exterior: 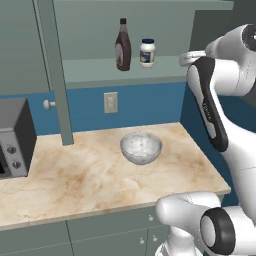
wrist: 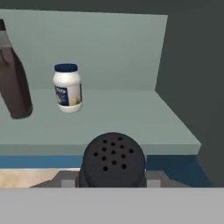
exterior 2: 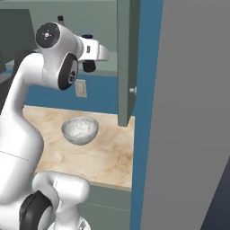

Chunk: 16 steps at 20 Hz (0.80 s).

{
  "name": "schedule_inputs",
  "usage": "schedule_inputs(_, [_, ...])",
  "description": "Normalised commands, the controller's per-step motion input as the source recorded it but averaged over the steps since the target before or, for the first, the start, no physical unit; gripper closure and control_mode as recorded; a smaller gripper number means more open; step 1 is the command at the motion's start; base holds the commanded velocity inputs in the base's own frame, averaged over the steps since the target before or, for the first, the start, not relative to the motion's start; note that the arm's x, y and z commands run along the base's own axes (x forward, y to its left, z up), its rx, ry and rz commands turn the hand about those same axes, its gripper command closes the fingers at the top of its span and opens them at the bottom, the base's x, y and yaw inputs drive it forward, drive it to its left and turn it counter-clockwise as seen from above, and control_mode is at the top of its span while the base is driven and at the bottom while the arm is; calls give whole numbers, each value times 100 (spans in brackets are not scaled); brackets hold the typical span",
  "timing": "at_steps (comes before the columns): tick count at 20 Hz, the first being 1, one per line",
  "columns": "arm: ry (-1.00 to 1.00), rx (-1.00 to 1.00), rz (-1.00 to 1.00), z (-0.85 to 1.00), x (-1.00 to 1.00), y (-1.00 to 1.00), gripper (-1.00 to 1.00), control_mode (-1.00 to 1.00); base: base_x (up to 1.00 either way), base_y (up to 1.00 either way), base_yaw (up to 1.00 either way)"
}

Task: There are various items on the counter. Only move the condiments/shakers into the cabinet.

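My gripper (wrist: 112,181) is shut on the small black shaker (wrist: 112,160), whose perforated top rises between the fingertips in the hand view. It hangs just in front of the cabinet's pale shelf (wrist: 131,122), near the shelf's right end, above the counter (exterior: 75,180). On the shelf stand the brown syrup bottle (exterior: 123,46) and, to its right, the white blue-lidded jar (exterior: 147,52); the hand view shows the same bottle (wrist: 14,83) and jar (wrist: 67,87) left of the shaker. The clear glass bowl (exterior: 141,147) rests on the counter below.
The open cabinet door's narrow edge (exterior: 55,75) hangs down left of the bottle. A microwave (exterior: 12,137) sits at the counter's left end. The cabinet's dark side wall (wrist: 192,65) closes the shelf on the right. A tall grey panel (exterior 2: 193,112) stands right of the counter.
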Motion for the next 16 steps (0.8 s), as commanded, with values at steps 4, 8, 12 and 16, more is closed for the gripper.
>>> schedule_inputs(4, [0,0,0,-21,65,0,100,-100,0,0,0])
schedule_inputs(8, [0,0,0,-3,70,0,100,-100,0,0,0])
schedule_inputs(12, [0,3,0,0,62,0,100,-100,0,0,0])
schedule_inputs(16, [0,3,0,0,59,0,100,-100,0,0,0])
